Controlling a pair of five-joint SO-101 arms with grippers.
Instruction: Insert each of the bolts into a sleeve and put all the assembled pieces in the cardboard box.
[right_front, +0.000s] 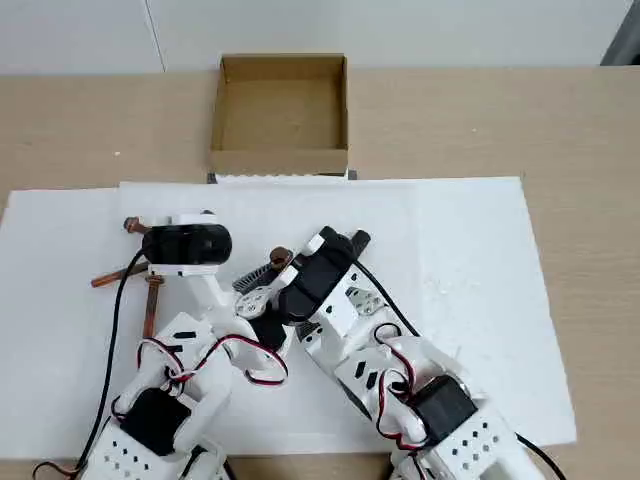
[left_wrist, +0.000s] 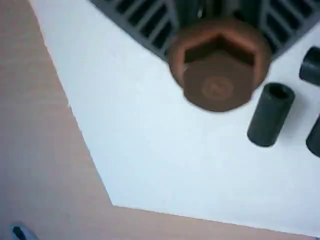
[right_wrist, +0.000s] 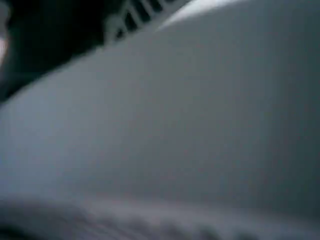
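A brown bolt (left_wrist: 217, 65) fills the left wrist view head-on, its hex head gripped in the grey ribbed jaws of my left gripper (left_wrist: 210, 20), which is shut on it. From above, that bolt head (right_front: 280, 258) sits beside the left gripper (right_front: 260, 278) in the middle of the mat. My right arm's black wrist end (right_front: 318, 272) lies right next to it, low over the mat. A black sleeve (left_wrist: 270, 115) lies on the mat beyond the bolt, with two more sleeves cut off at the frame edge. The cardboard box (right_front: 280, 160) is open at the back.
Three loose bolts lie on the left of the white mat (right_front: 470, 260): one (right_front: 131, 225) near the left arm's raised black motor, one (right_front: 118, 276) and one (right_front: 150, 305). A black sleeve (right_front: 359, 239) pokes out behind the right arm. The mat's far right part is free.
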